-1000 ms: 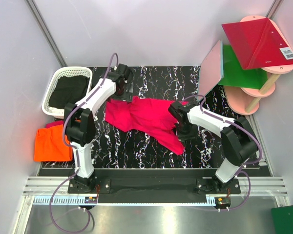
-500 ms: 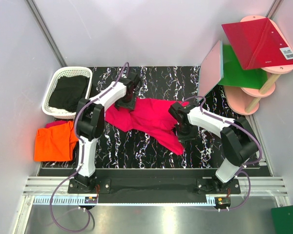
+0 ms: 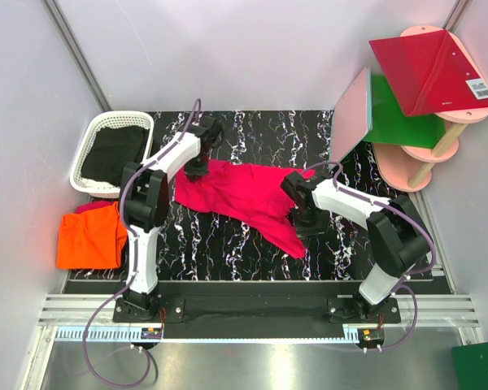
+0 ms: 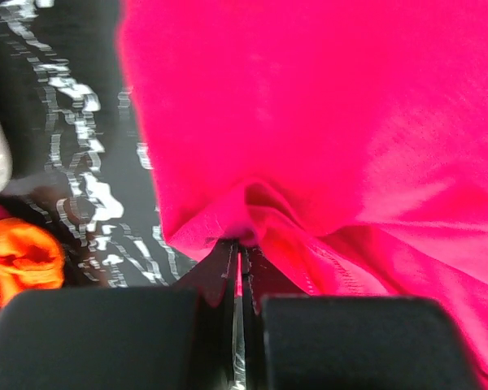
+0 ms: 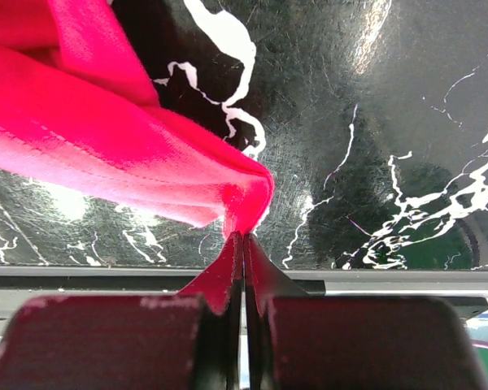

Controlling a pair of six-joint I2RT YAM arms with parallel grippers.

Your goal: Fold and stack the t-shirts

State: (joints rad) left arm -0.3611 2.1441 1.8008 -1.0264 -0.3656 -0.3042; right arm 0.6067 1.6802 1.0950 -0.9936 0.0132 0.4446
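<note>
The hot pink t-shirt (image 3: pixel 248 199) lies rumpled mid-tabletop (image 3: pixel 220 256), pinched at 2 edges. The left claw (image 4: pixel 240 253) is clenched on a hem fold at its far-left corner and the right claw (image 5: pixel 244 237) on a fold at its right, likely to stretch it flat for folding. The orange t-shirt (image 3: pixel 88 237) lies beside the tabletop's left edge.

The overhead camera looks down over the whole table (image 3: pixel 211 252); two wrist cameras, close up, share its pink shirt (image 3: pixel 244 195).
</note>
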